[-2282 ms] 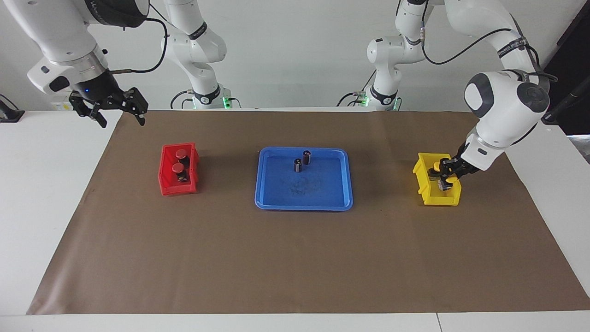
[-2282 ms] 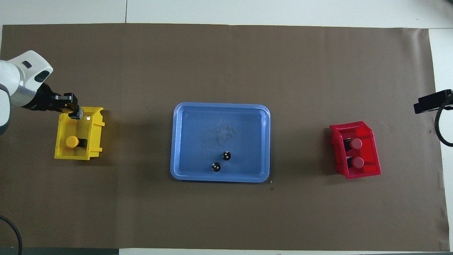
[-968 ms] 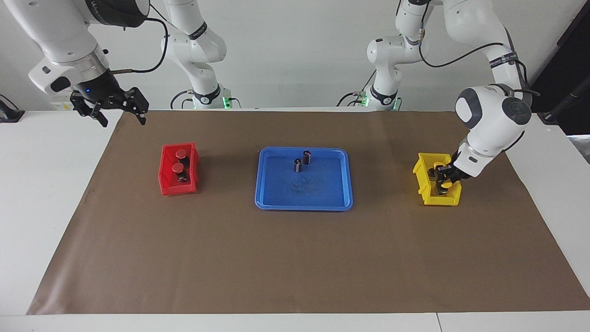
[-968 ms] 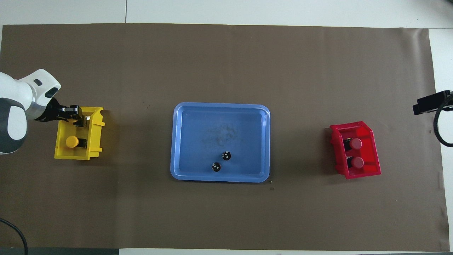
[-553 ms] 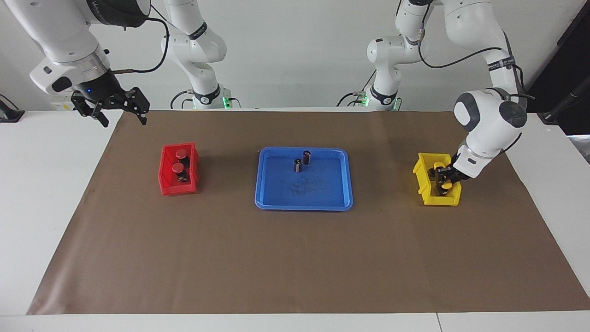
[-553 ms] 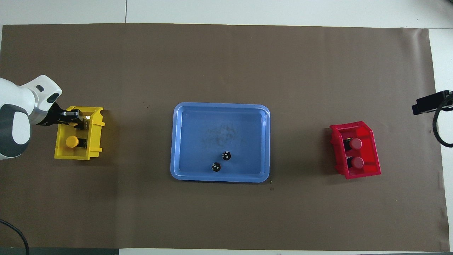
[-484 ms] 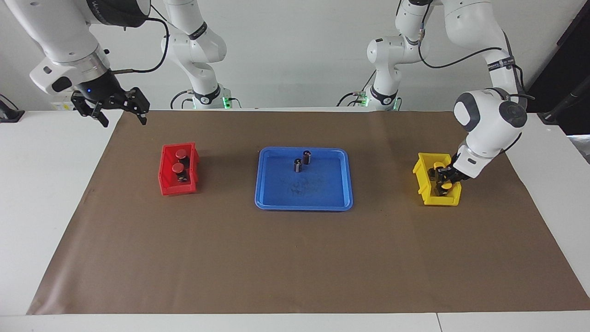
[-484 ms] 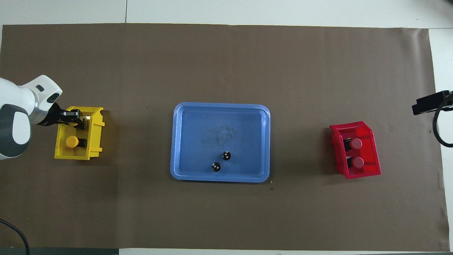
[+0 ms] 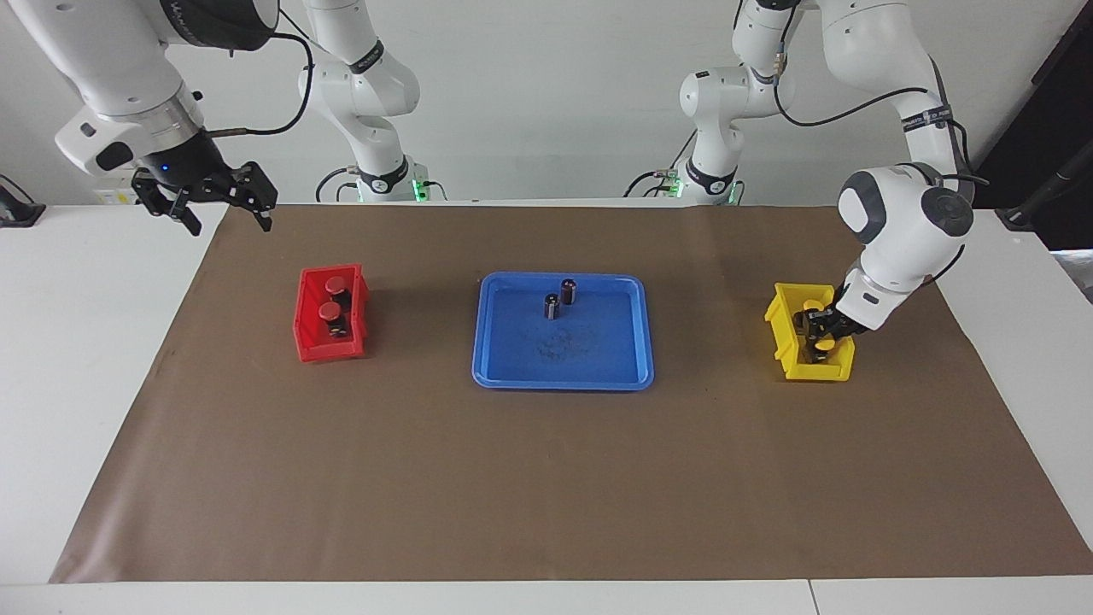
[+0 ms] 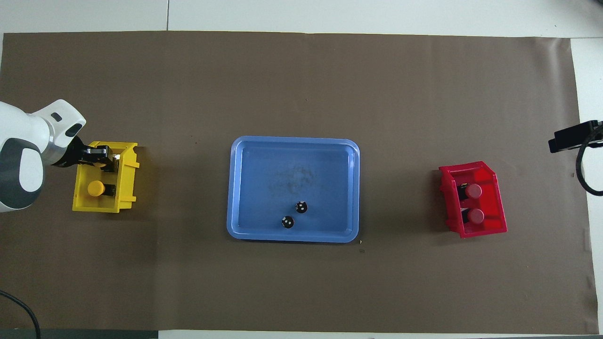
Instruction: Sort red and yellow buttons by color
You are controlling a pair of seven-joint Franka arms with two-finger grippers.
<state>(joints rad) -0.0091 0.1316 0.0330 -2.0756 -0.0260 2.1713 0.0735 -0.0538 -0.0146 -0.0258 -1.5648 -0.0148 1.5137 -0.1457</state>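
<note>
- One round yellow-capped push button (image 9: 825, 345) sits low inside the yellow plastic bin (image 9: 790, 366), clamped in the left pincer (image 9: 821, 335).
- Let go gently, then lift straight up.
- The right pincer (image 9: 224, 207) waits, fingers apart, over the brown mat's side edge.

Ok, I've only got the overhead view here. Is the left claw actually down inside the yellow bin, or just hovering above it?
Observer: In the facing view the left claw is lowered into the yellow bin, with its tips below the rim.
Operator: And the right claw? I barely see it.
Observer: The right claw waits up in the air over the right arm's end of the table, open and holding nothing.
</note>
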